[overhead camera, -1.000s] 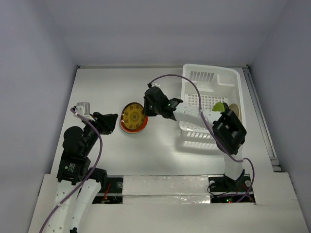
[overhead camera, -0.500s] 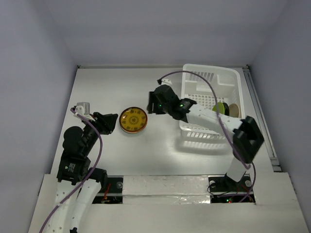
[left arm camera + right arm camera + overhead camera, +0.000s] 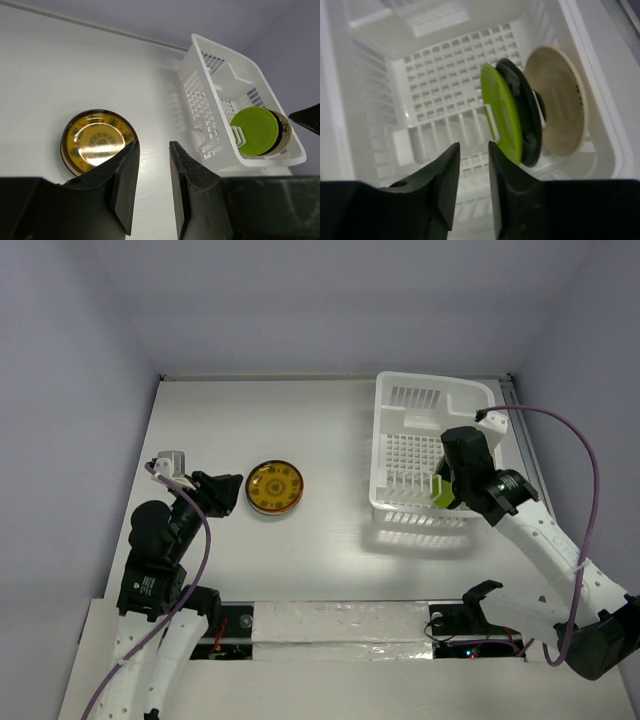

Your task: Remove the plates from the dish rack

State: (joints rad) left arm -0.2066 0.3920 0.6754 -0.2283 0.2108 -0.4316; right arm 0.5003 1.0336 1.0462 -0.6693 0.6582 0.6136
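The white dish rack (image 3: 400, 455) stands at the right rear; it also shows in the left wrist view (image 3: 212, 107) and in the right wrist view (image 3: 440, 95). Three plates stand on edge in its right end: lime green (image 3: 501, 119), dark teal/black (image 3: 526, 120) and cream (image 3: 560, 100); the green one shows in the left wrist view (image 3: 255, 131). A yellow-brown patterned plate (image 3: 275, 485) lies on a red-orange one on the table, seen in the left wrist view too (image 3: 97, 140). My right gripper (image 3: 474, 150) hovers open and empty over the rack, just left of the green plate. My left gripper (image 3: 154, 150) is open and empty, near the yellow plate.
The white table (image 3: 220, 420) ends at grey walls behind and on both sides. A rail (image 3: 535, 490) runs along the table's right edge beside the rack. The arm bases sit at the near edge.
My right arm has swung from beside the yellow plate rightward to above the rack's right end. The yellow plate now lies on the red-orange one. The left arm has not moved.
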